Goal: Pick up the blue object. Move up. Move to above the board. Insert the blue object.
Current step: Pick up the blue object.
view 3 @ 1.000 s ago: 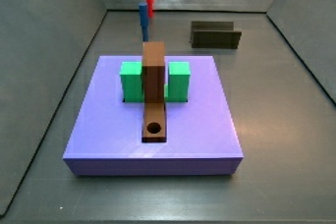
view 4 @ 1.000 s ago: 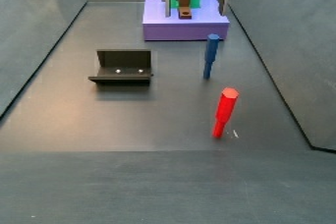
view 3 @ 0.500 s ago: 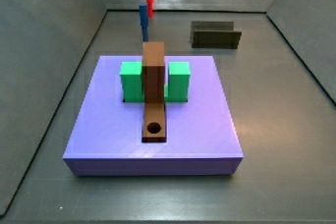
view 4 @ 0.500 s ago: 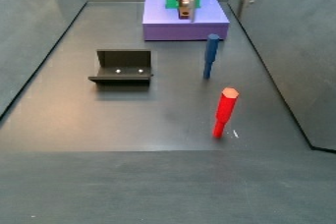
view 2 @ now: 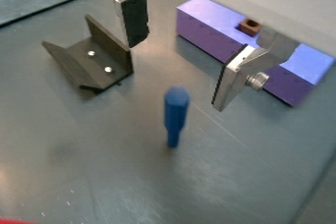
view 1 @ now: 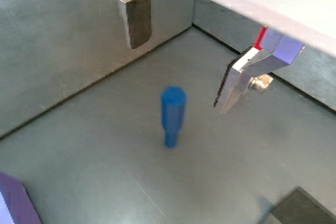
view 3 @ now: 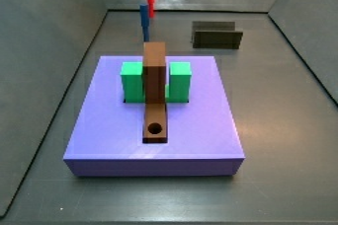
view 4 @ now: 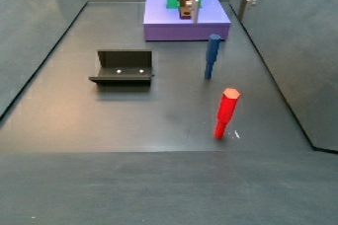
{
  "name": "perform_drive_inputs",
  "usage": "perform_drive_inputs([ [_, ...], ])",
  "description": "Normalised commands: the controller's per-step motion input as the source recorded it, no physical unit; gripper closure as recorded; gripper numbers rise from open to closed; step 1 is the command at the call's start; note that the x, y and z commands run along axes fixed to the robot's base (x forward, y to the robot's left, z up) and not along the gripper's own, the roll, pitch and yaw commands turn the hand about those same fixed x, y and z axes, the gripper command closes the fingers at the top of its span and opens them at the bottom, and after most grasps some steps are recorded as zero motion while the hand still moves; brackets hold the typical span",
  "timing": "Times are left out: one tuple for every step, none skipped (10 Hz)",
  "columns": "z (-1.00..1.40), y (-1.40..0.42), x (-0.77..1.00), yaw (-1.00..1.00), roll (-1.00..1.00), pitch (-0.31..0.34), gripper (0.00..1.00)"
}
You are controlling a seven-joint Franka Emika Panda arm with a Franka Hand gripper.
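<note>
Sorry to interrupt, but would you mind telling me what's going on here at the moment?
The arm's gripper hangs open above the blue peg, which stands upright on the floor, untouched. The fingers straddle it from above in both wrist views. The board lies across the green block on the purple slab, its hole empty. A red peg and the fixture stand nearby.

A red peg point(view 4: 227, 113) stands near the fixture point(view 4: 125, 67) on the floor.

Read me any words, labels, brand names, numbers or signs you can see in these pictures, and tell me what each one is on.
None: no readable text on the thin blue peg, long brown plank, purple-blue slab, green block, red peg or dark L-shaped fixture. The open gripper above the blue peg bears no marking either.
</note>
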Motion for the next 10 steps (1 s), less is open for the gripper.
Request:
perform_drive_inputs([
  [-0.17, -0.07, 0.07, 0.07, 0.04, -0.073, 0.00],
  [-0.33, -0.09, 0.00, 0.00, 0.09, -0.070, 0.00],
  [-0.40, -0.08, -0.12, -0.06, 0.11, -0.076, 0.00],
  [-0.38, -0.06, -0.20, -0.08, 0.12, -0.070, 0.00],
  [-0.24, -0.03, 0.00, -0.11, 0.10, -0.049, 0.00],
  [-0.13, 0.00, 0.00, -0.11, 0.08, -0.023, 0.00],
  [-0.07, 0.00, 0.00, -0.12, 0.07, 0.000, 0.00],
  [-0.13, 0.00, 0.08, -0.09, 0.11, 0.000, 0.00],
  [-0.25, 0.00, 0.11, -0.13, 0.18, 0.000, 0.00],
  [-0.32, 0.00, 0.01, -0.20, 0.19, 0.000, 0.00],
])
